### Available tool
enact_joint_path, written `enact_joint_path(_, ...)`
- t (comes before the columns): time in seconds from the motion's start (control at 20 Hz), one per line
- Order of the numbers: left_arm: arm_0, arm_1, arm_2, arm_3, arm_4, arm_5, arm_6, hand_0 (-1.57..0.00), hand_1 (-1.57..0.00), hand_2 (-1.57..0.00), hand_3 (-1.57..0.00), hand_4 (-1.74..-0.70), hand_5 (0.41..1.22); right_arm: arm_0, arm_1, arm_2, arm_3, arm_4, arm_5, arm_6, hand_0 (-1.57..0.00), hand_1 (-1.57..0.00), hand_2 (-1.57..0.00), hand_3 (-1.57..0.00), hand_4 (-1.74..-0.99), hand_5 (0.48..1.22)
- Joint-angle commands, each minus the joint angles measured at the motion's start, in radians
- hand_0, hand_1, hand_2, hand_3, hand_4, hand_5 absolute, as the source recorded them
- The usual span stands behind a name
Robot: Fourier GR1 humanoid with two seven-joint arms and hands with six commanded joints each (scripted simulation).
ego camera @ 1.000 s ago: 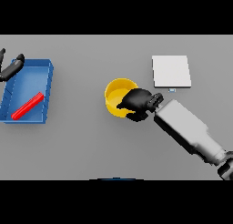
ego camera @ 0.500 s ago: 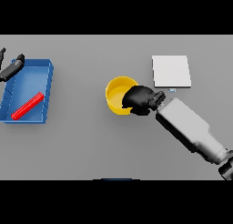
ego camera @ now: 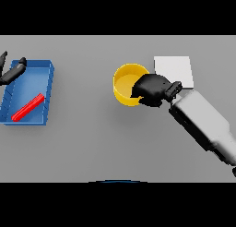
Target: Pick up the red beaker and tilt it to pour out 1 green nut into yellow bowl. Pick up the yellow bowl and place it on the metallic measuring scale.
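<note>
While the yellow bowl (ego camera: 125,83) is held above the grey table (ego camera: 92,143) a little right of centre, the right hand (ego camera: 151,89) is clamped onto its right rim — dark fingers curled over the edge and into the bowl, covering that side of it. Whether a nut lies inside cannot be told. Just beside the bowl and hand, up and to the right, lies the pale square scale (ego camera: 175,70), its lower left corner hidden behind the hand. The white and grey right arm (ego camera: 203,124) runs from the hand down toward the lower right edge. Well apart, at the far left, a blue tray (ego camera: 46,90) holds a red object (ego camera: 27,107) lying on a slant — long and thin from this view. The left hand (ego camera: 11,73) shows at the tray's upper left corner, fingers loosely extended and holding nothing.
</note>
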Motion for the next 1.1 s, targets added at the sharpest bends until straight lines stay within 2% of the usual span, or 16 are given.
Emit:
enact_joint_path(0.0,-0.008,0.007,0.000,-0.003,-0.001,-0.005,0.013,0.00,0.00,0.00,0.00,-0.72,0.686,0.001,-0.013,-0.015,-0.012,0.003,-0.006,0.008,-1.56,-1.56,-1.43,-1.19,-1.739,1.219)
enact_joint_path(0.05,-0.005,0.010,-0.001,-0.002,-0.002,-0.005,0.013,0.00,0.00,0.00,0.00,-0.71,0.686,0.006,-0.019,-0.027,-0.023,0.006,-0.010,0.034,-1.57,-1.57,-1.46,-1.18,-1.739,1.220)
enact_joint_path(0.3,-0.007,0.004,-0.001,-0.012,0.002,0.002,0.019,0.00,0.00,0.00,0.00,-0.72,0.694,0.007,-0.026,-0.060,-0.049,0.012,-0.005,0.073,-1.56,-1.57,-1.53,-1.16,-1.740,1.220)
enact_joint_path(0.5,0.012,0.028,0.009,-0.033,0.009,0.002,0.006,0.00,0.00,0.00,0.00,-0.73,0.715,0.003,-0.059,-0.094,0.004,0.032,-0.069,0.046,-1.57,-1.57,-1.54,-1.15,-1.741,1.221)
enact_joint_path(0.7,0.006,0.036,0.002,-0.065,0.011,0.018,0.061,0.00,0.00,0.00,0.00,-0.73,0.724,-0.011,-0.068,-0.144,0.109,0.041,-0.125,0.047,-1.57,-1.57,-1.54,-1.15,-1.741,1.221)
enact_joint_path(0.8,0.008,0.028,0.011,-0.042,0.023,0.008,0.056,0.00,0.00,0.00,0.00,-0.74,0.730,-0.033,-0.090,-0.166,0.167,0.049,-0.159,0.014,-1.57,-1.57,-1.54,-1.14,-1.741,1.221)
enact_joint_path(0.9,0.010,0.032,0.014,-0.044,0.023,0.009,0.048,0.00,0.00,0.00,0.00,-0.74,0.738,-0.041,-0.082,-0.177,0.224,0.064,-0.192,0.017,-1.57,-1.57,-1.55,-1.15,-1.741,1.221)
enact_joint_path(1.05,0.004,0.035,-0.003,-0.057,0.005,0.015,0.072,0.00,0.00,0.00,0.00,-0.72,0.732,-0.060,-0.075,-0.197,0.317,0.079,-0.230,0.006,-1.57,-1.57,-1.52,-1.16,-1.741,1.221)
